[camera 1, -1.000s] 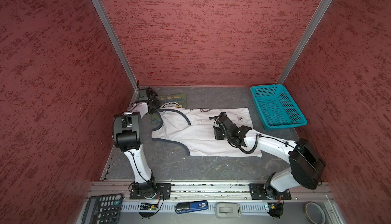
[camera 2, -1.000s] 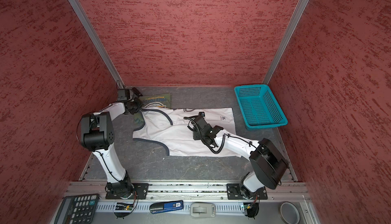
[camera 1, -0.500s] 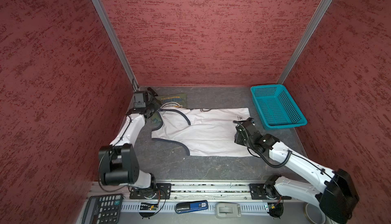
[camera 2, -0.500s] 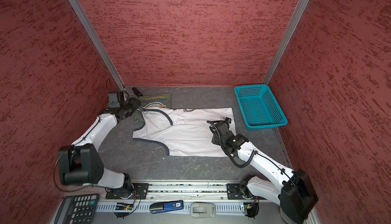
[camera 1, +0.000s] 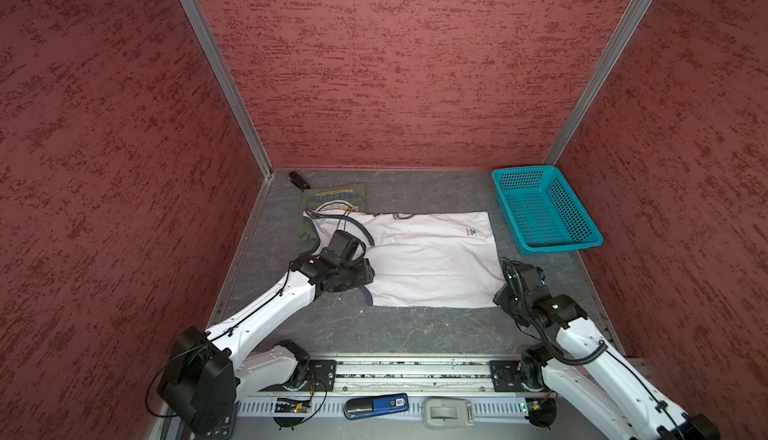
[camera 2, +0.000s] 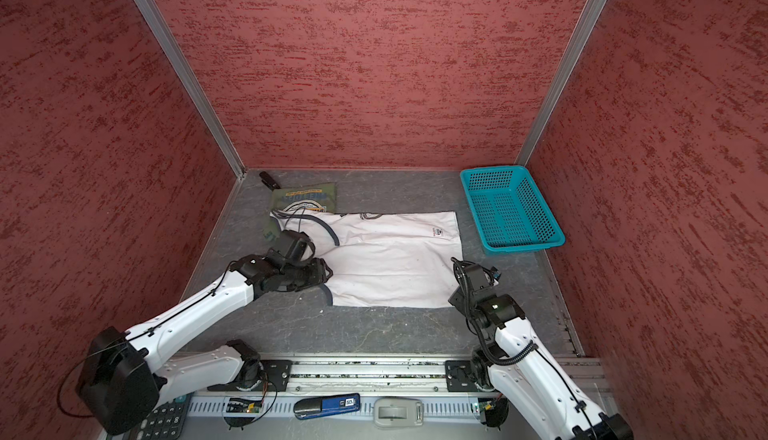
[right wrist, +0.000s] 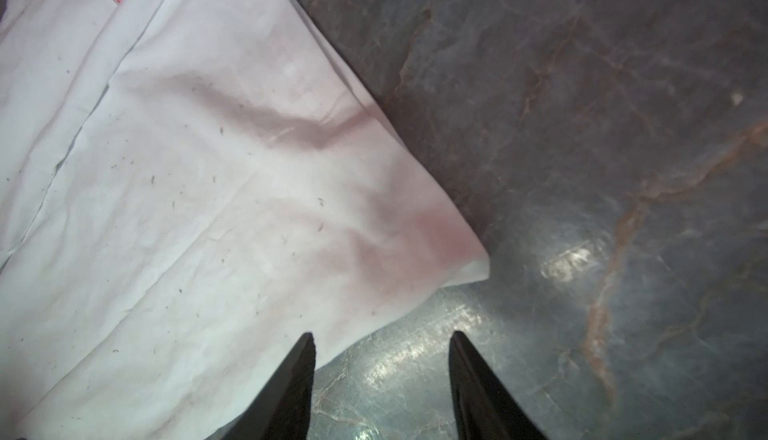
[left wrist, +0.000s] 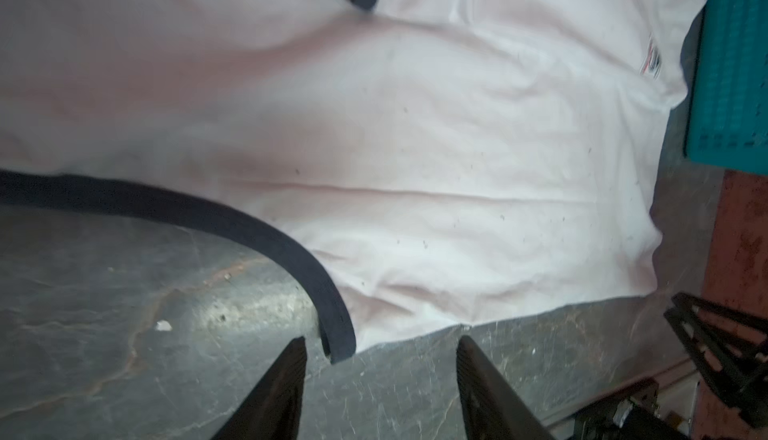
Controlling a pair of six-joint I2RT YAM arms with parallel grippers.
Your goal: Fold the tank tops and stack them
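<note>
White tank top: at mid-bench with its far side already folded in over the middle, neck and armholes to the left, hem to the right.
Olive tank top: far left, already folded small with the badge print up. The white top's shoulder edge lies over its near side.
Left gripper: at the near-left of the white top, where the grey armhole trim ends. The fingers stand apart and hold nothing.
Right gripper: at the near-right hem corner. The fingers stand apart and empty, one over the cloth's edge and the other over bare bench.
Contact: no fingertip touches cloth yet.
Basket: turquoise mesh, far right, just beside the hem. It looks empty.
Step in hand: by the look of it, the next fold of the white top. Both grippers are set along its near edge for a pinch.
Next move calls for: both pairs of fingers going low enough to catch the thin cloth off the bench. They should close together at the armhole end and the hem corner, then lift evenly and carry the near edge toward the far one. Stacking with the olive top comes later.
</note>
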